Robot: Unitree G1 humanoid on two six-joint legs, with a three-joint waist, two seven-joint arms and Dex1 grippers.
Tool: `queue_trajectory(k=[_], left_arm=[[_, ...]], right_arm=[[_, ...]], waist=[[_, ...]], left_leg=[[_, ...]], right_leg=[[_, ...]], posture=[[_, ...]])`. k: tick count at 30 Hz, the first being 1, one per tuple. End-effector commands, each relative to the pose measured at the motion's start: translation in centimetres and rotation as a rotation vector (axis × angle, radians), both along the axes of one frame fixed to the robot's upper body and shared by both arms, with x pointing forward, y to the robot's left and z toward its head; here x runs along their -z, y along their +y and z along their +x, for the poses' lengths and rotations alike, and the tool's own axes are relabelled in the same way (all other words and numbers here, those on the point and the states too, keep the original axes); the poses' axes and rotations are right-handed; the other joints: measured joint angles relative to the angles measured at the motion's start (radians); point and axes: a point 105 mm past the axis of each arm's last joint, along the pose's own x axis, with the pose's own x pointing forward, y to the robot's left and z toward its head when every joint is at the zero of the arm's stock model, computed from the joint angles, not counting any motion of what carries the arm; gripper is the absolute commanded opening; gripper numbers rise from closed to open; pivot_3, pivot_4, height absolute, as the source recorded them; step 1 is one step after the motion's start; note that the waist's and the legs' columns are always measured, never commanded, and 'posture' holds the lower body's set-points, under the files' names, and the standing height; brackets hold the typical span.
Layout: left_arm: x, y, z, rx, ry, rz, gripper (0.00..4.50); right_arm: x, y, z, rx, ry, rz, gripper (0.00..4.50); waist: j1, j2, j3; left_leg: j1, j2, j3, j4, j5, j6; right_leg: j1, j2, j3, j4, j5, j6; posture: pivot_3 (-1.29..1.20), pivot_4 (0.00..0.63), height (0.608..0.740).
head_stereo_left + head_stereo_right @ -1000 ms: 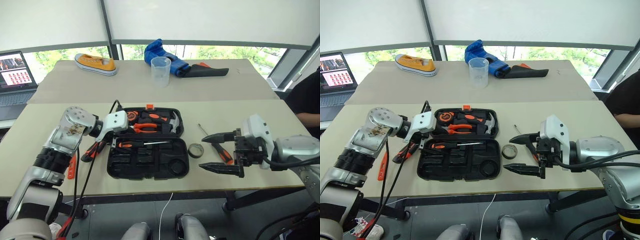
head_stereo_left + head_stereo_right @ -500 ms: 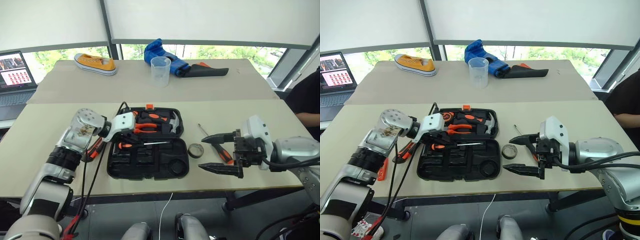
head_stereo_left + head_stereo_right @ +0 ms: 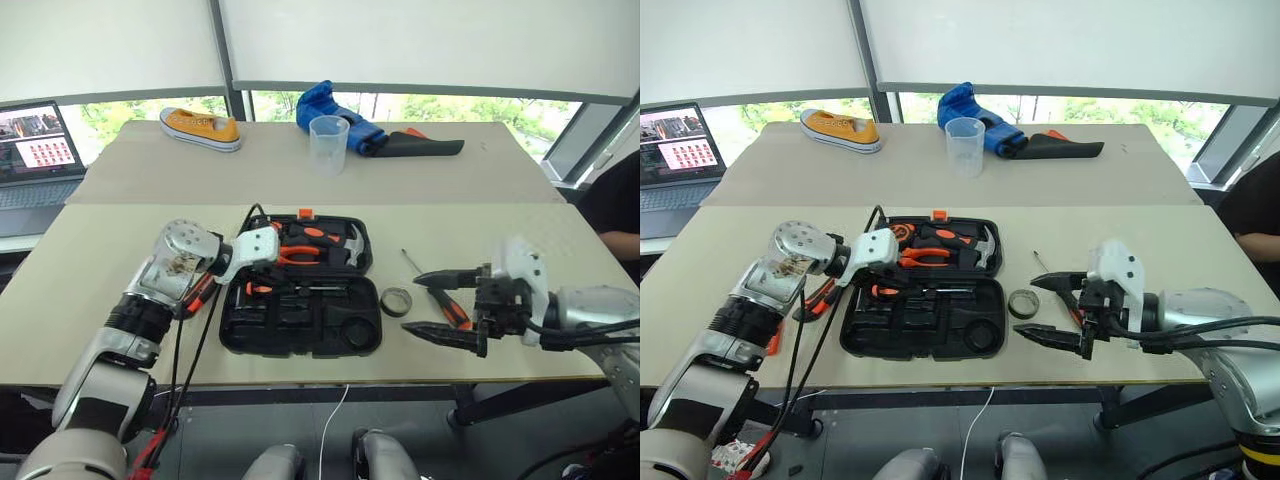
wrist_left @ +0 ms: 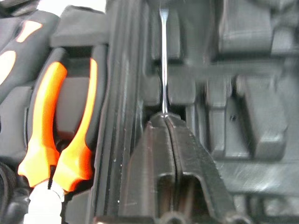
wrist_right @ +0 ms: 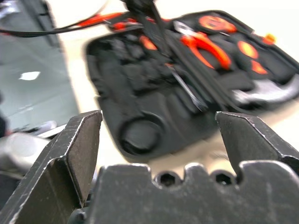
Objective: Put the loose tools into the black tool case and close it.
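Rightward over the black tool case (image 3: 300, 305) the left gripper (image 4: 167, 122) has swung, fingers together.
Its wrist view shows a screwdriver (image 4: 164, 60) shaft beyond them; right gripper (image 3: 447, 304) gapes wide beside the tape ring (image 3: 396, 301), near edge.

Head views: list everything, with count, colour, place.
tool case: 1, black, open, near table
pliers: 1, orange-handled, in case
hammer: 1, steel-headed, in case
screwdriver: 1, orange-black, in case
tape ring: 1, dark, beside case
slim screwdriver: 1, silver-shafted, beside case
utility knife: 1, orange-black, left of case
cup: 1, clear, far table
shoe: 1, yellow, far table
glove: 1, blue, far table
laptop: 1, grey, far left
left gripper: 1, black, shut, over case
right gripper: 1, black, open, beside case
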Motion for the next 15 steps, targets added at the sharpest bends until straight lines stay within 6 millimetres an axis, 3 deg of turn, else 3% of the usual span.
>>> queue_trajectory(k=[1,4,8,13,15], left_arm=[[-7.3,0.1,-2.2,0.044,-0.032,-0.313,1.7],[-10.2,-0.3,-3.6,0.06,0.044,-0.46,2.77],[-9.7,-1.4,-6.0,0.161,0.093,-0.402,4.27],[-7.0,-2.1,-7.4,0.238,0.085,-0.263,4.4],[-6.2,-2.2,-7.6,0.255,0.069,-0.218,4.4]], right_arm=[[0.2,-4.2,-0.4,0.245,-0.014,-0.015,4.5],[1.7,-6.6,-1.5,0.383,0.022,-0.036,4.5],[3.1,-8.0,-1.8,0.506,0.044,-0.01,4.5],[5.0,-7.1,-0.7,0.556,0.058,0.039,4.5],[5.7,-6.9,0.2,0.592,0.05,0.052,4.5]], waist=[[0.0,0.0,0.0],[-0.001,0.001,0.0],[-0.005,0.0,0.0],[-0.024,0.0,0.0],[-0.031,0.0,0.0]], left_leg=[[0.0,0.0,-0.001,-0.001,0.0,0.0],[0.001,0.0,-0.001,-0.002,0.0,0.0],[0.002,-0.001,0.001,-0.002,0.0,0.0],[0.015,0.0,0.005,-0.008,0.0,-0.002],[0.02,0.002,0.006,-0.01,0.0,-0.002]], right_leg=[[0.0,0.0,0.0,0.0,0.0,0.0],[0.0,0.0,-0.001,0.0,0.0,0.0],[0.001,0.0,0.0,-0.001,0.0,0.0],[0.009,0.0,0.011,-0.001,-0.001,0.001],[0.015,0.002,0.013,-0.001,-0.006,0.009]], posture=[[0.0,0.15,0.724],[0.0,0.15,0.724],[0.0,0.15,0.724],[0.0,0.15,0.724],[0.0,0.15,0.724]])
